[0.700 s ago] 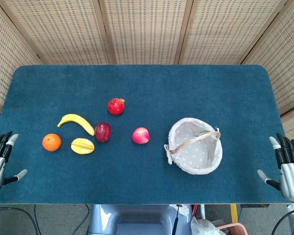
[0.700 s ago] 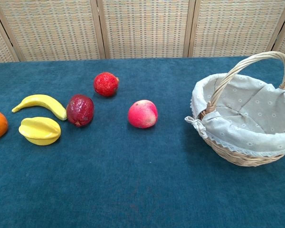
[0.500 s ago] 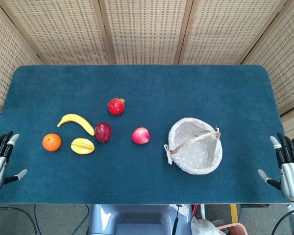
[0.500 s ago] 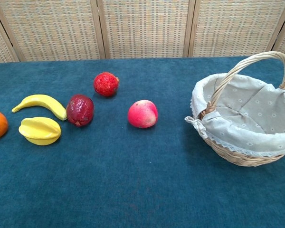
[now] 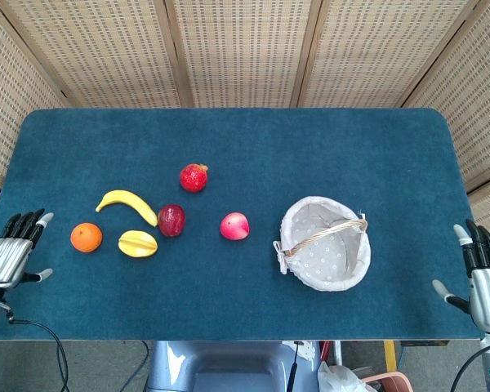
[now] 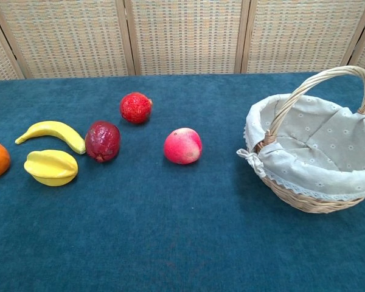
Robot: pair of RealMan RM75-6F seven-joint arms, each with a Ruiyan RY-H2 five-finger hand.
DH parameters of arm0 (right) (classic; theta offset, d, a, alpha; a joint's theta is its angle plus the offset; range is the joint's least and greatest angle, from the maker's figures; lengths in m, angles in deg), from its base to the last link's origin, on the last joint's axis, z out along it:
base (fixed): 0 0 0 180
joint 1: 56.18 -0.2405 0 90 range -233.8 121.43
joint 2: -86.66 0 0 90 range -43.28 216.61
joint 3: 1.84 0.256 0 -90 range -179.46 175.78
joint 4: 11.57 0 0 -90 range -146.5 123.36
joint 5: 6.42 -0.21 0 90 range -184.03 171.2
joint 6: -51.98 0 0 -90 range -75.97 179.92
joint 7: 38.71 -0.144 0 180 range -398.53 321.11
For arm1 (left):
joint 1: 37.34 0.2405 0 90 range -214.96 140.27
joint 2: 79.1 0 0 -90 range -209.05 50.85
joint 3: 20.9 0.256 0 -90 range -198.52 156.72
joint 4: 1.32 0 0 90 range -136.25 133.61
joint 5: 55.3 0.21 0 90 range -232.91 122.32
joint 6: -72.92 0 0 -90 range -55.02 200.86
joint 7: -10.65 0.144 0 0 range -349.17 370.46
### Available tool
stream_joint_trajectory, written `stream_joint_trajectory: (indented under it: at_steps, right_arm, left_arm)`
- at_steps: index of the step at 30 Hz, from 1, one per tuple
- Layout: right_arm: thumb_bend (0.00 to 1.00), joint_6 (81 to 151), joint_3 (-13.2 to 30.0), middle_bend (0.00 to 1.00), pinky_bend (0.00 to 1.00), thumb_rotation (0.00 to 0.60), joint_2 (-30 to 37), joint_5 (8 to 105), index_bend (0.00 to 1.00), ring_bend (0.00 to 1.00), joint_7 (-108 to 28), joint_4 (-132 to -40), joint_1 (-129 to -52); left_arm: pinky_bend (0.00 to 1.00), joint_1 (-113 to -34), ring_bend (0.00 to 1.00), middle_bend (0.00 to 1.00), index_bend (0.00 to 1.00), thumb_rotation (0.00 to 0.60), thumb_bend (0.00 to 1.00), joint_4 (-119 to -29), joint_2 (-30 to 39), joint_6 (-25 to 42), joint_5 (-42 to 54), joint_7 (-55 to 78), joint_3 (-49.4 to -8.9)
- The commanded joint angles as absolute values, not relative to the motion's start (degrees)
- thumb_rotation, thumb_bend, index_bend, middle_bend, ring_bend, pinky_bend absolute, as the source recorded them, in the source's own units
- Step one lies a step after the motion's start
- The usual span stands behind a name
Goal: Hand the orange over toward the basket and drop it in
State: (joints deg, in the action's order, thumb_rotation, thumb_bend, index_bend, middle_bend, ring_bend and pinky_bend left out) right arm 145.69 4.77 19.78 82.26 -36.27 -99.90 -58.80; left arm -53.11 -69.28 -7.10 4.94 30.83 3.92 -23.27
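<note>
- Head view: the orange (image 5: 86, 237) is seen untouched on the desk (image 5: 245, 139), well apart from the basket (image 5: 287, 219).
- Left hand (image 5: 10, 256) and right hand (image 5: 483, 278): fingers spread, nothing held.

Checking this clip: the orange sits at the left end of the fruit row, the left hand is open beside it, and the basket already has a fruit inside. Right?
Not quite. The basket is empty; the head view shows only its cloth lining. The rest holds: the orange lies at the left end of the row, and the left hand is open beside it, not touching it.
</note>
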Motion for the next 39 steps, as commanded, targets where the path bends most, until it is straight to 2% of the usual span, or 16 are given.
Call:
stream_joint_trajectory:
  at_steps: [1, 6, 9, 12, 14, 20, 24, 29, 33, 34, 39]
  right_arm:
    - [0.00, 145.3, 4.9, 0.00, 0.00, 0.600, 19.6, 81.7, 0.00, 0.00, -35.7, -99.8, -58.9]
    - [0.00, 144.7, 5.1, 0.00, 0.00, 0.600, 19.2, 81.0, 0.00, 0.00, -35.1, -99.4, -59.0]
    - [0.00, 144.5, 5.1, 0.00, 0.00, 0.600, 19.1, 80.8, 0.00, 0.00, -35.0, -99.3, -59.1]
    - [0.00, 144.4, 5.2, 0.00, 0.00, 0.600, 19.0, 80.6, 0.00, 0.00, -35.0, -99.1, -59.1]
    - [0.00, 144.6, 5.3, 0.00, 0.00, 0.600, 19.0, 80.5, 0.00, 0.00, -35.2, -99.1, -59.0]
    - [0.00, 144.6, 5.5, 0.00, 0.00, 0.600, 19.2, 80.2, 0.00, 0.00, -35.8, -99.0, -58.9]
    - [0.00, 144.7, 5.6, 0.00, 0.00, 0.600, 19.3, 79.9, 0.00, 0.00, -36.2, -99.1, -58.9]
    - [0.00, 144.8, 5.8, 0.00, 0.00, 0.600, 19.6, 79.7, 0.00, 0.00, -36.7, -99.3, -58.7]
    - [0.00, 144.7, 5.7, 0.00, 0.00, 0.600, 19.8, 79.7, 0.00, 0.00, -36.8, -99.6, -58.7]
    - [0.00, 144.5, 5.7, 0.00, 0.00, 0.600, 19.8, 79.5, 0.00, 0.00, -36.5, -99.6, -58.7]
    - [0.00, 143.8, 6.0, 0.00, 0.00, 0.600, 19.6, 78.6, 0.00, 0.00, -36.1, -99.5, -58.9]
  left_arm:
    - [0.00, -59.1, 0.00, 0.00, 0.00, 0.600, 0.00, -56.8, -0.9, 11.6, 35.3, -4.9, -21.0]
    - [0.05, -62.6, 0.00, 0.00, 0.02, 0.600, 0.00, -50.0, 2.8, 15.1, 37.1, -11.1, -19.7]
    - [0.10, -64.2, 0.01, 0.01, 0.09, 0.600, 0.00, -47.5, 4.5, 16.8, 37.8, -13.1, -19.0]
    - [0.27, -65.2, 0.14, 0.16, 0.25, 0.600, 0.00, -45.0, 6.2, 16.9, 38.0, -13.7, -18.9]
    - [0.34, -65.4, 0.19, 0.23, 0.32, 0.600, 0.00, -43.8, 7.1, 16.5, 37.8, -13.9, -19.1]
    - [0.42, -66.2, 0.34, 0.39, 0.51, 0.600, 0.02, -42.2, 8.1, 16.8, 37.0, -14.9, -19.3]
    - [0.43, -65.8, 0.35, 0.41, 0.53, 0.600, 0.02, -42.6, 7.3, 12.8, 37.0, -15.4, -19.9]
    - [0.43, -65.5, 0.35, 0.42, 0.53, 0.600, 0.02, -49.4, 2.8, 3.3, 39.3, -17.4, -20.7]
    - [0.43, -67.5, 0.35, 0.42, 0.53, 0.600, 0.02, -62.9, -1.8, -6.4, 46.1, -14.6, -20.8]
    - [0.43, -68.7, 0.35, 0.42, 0.53, 0.600, 0.02, -66.7, -2.2, -7.2, 47.9, -12.9, -21.0]
    - [0.43, -72.9, 0.35, 0.42, 0.53, 0.600, 0.02, -77.5, -1.2, -1.5, 49.2, -4.7, -21.4]
